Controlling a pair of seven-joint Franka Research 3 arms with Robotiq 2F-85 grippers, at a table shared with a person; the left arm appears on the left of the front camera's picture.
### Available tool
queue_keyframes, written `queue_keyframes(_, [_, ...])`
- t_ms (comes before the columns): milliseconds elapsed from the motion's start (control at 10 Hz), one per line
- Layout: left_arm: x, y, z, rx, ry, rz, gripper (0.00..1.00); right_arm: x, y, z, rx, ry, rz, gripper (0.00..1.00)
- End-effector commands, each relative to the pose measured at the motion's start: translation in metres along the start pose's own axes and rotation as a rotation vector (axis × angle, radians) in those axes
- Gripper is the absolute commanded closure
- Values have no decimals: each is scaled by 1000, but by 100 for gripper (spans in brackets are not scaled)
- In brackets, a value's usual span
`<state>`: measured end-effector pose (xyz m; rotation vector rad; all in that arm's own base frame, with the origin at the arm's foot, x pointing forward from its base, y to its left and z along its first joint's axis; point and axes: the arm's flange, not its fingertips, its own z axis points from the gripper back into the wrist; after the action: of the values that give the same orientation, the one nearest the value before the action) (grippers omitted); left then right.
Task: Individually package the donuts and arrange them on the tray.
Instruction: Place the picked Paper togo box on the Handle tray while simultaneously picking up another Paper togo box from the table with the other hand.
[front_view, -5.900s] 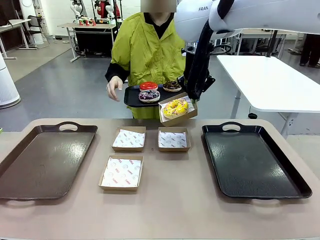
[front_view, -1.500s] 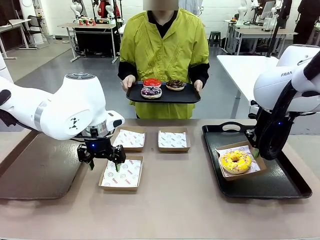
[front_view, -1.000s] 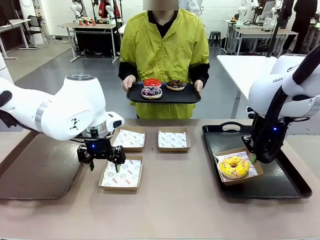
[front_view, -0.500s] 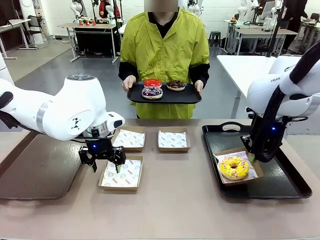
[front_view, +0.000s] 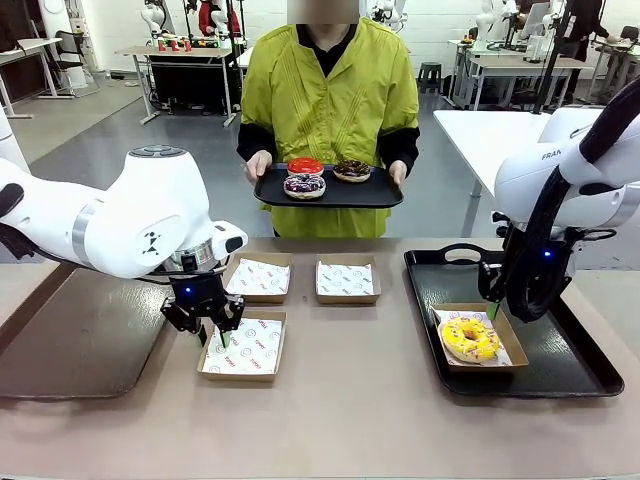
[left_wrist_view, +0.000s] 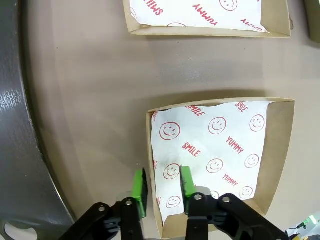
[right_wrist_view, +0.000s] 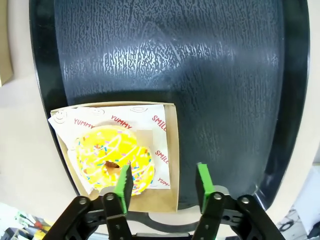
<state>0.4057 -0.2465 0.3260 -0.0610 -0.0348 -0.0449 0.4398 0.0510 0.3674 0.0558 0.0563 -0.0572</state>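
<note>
Both point downward: left pincer closes on box wall, right pincer parted.

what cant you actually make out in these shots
- Front view: much of the brown tray, behind the left arm.
- Left wrist view: the far box, cut off by the top edge; the near box's corner, behind the left gripper.
- Right wrist view: the yellow donut's near edge, under a green finger.
- Front view: toppings of the donuts on the person's tray, too small.

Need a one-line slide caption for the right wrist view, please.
Open right gripper hovers over a yellow-iced sprinkled donut in its paper-lined box, set on the black tray.
</note>
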Motion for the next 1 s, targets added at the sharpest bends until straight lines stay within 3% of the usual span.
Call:
queue_keyframes(0, [4, 0, -2, -15, 19, -12, 100, 1, 0, 3, 38, 10, -20, 0])
queue_keyframes(500, [4, 3, -2, 9, 25, 3, 100, -4, -3, 11, 60, -5, -12, 0])
queue_keyframes(600, [2, 4, 5, 15, 15, 29, 100, -10, -10, 22, 128, 6, 57, 0])
queue_keyframes(700, [-2, 5, 22, -3, -4, 29, 100, -21, -27, 40, 275, 41, 147, 0])
queue_keyframes(900, [-9, 8, 70, -4, -54, 23, 100, -42, -86, 79, 544, -6, 178, 0])
